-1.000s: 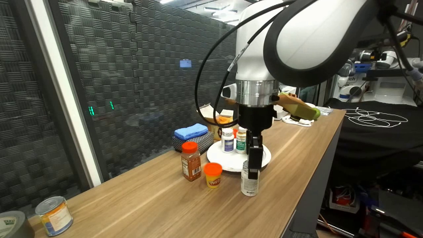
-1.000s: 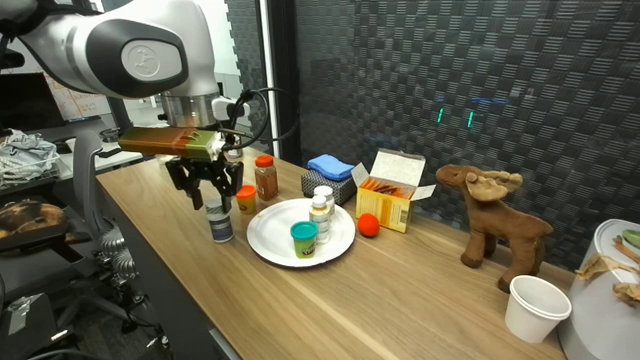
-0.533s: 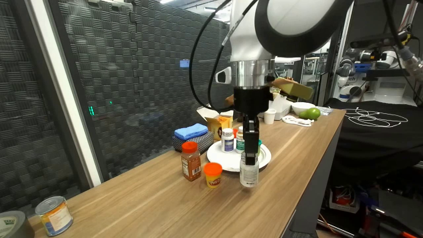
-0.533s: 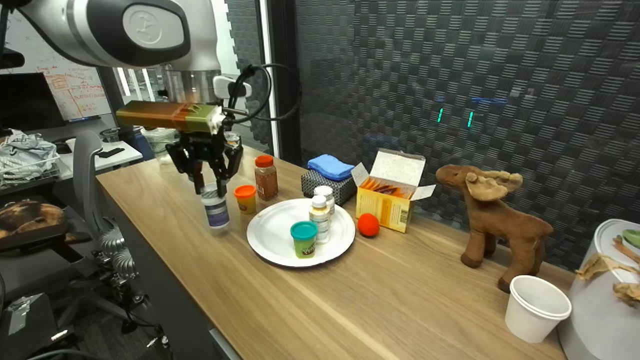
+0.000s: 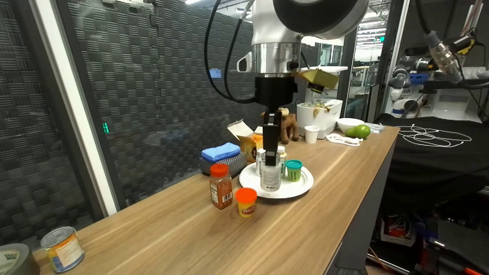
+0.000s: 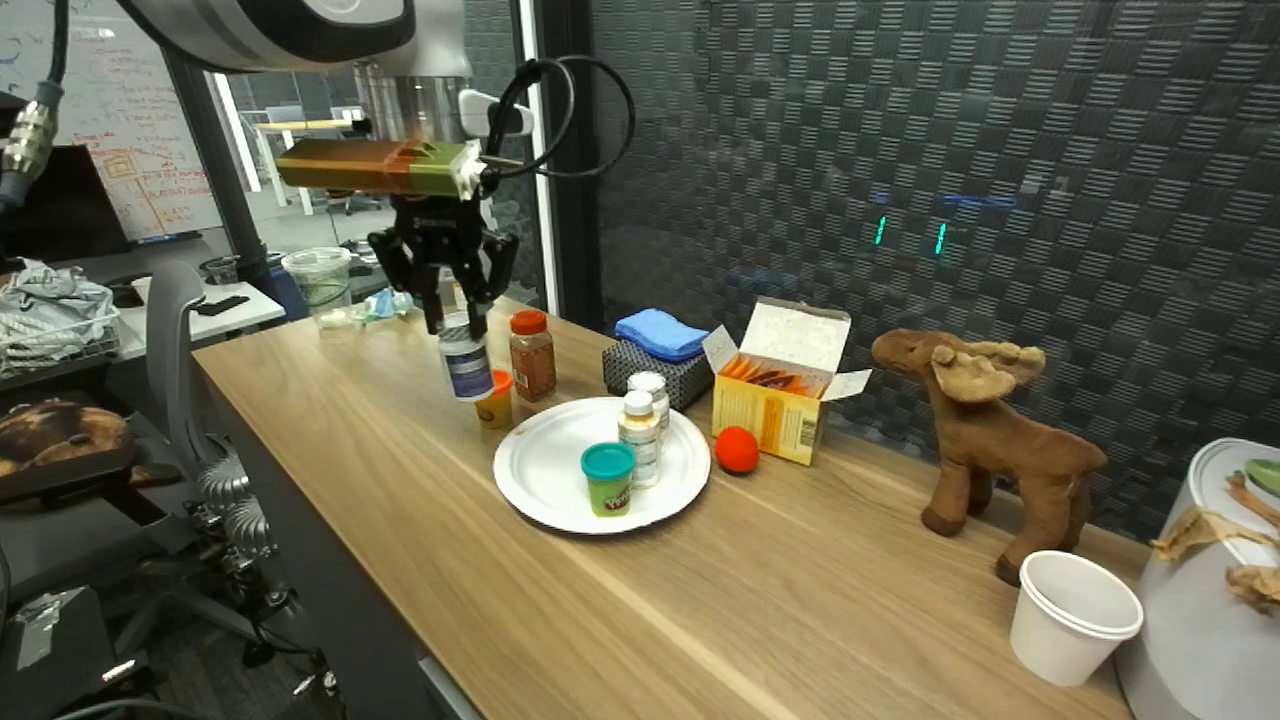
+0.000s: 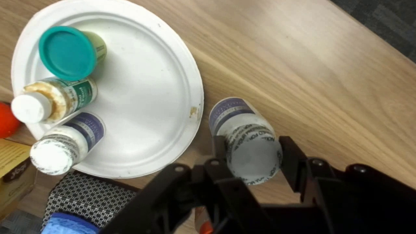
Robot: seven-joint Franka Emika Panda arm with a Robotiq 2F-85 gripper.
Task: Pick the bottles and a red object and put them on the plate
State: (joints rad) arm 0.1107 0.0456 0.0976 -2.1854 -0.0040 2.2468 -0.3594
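My gripper (image 7: pixel 253 149) is shut on the cap of a white bottle with a purple label (image 7: pixel 232 112) and holds it above the table. In an exterior view the held bottle (image 6: pixel 468 370) hangs slightly tilted, beside the plate (image 6: pixel 540 465). On the plate stand a white-capped bottle with a purple label (image 6: pixel 650 390), one with a green label (image 7: pixel 81 92) and a green tub with a teal lid (image 6: pixel 608 480). A red-brown bottle with an orange-red lid (image 5: pixel 221 187) and a squat yellow tub with an orange-red lid (image 5: pixel 246 202) stand on the table. A red ball (image 6: pixel 737 450) lies beside the plate.
An open yellow box (image 6: pixel 765 415) and a dark woven box (image 6: pixel 680 375) with a blue cloth (image 6: pixel 660 333) stand along the wall. A brown plush moose (image 6: pixel 1000 440) and white cups (image 6: pixel 1065 625) are further along. A can (image 5: pixel 63 250) stands near a tape roll (image 5: pixel 17 259).
The gripper has lifted the white bottle with the purple label off the table and carried it up and towards the plate side. Other objects have not moved.
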